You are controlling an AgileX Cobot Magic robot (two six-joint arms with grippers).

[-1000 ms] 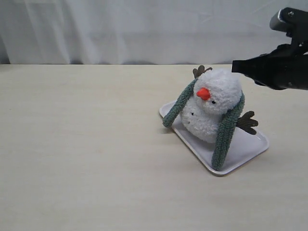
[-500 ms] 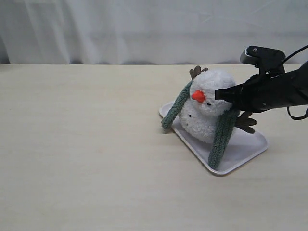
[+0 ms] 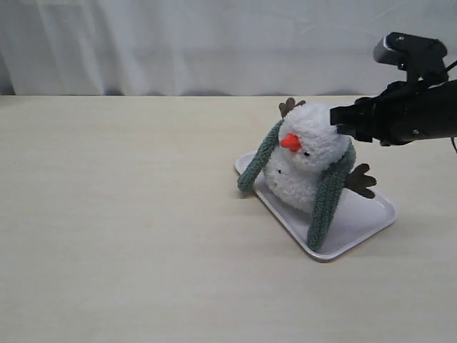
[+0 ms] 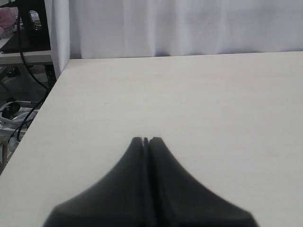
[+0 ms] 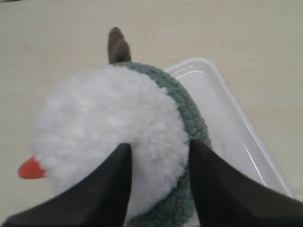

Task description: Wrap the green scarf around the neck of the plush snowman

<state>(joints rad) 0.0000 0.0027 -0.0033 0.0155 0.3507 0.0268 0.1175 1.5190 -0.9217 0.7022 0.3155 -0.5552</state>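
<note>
While apart, jaws of right gripper at right edge of head of plush snowman.

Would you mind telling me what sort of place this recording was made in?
Probably a robotics lab bench rather than a home: a bare pale table backed by a plain white curtain, with loose cables and a dark equipment stand beside it in the left wrist view.

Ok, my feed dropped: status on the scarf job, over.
Left gripper shut, over table. Right gripper partly open, at right edge of head of plush snowman. Green scarf looped behind, ends hanging uncrossed. Nothing blocking.
</note>
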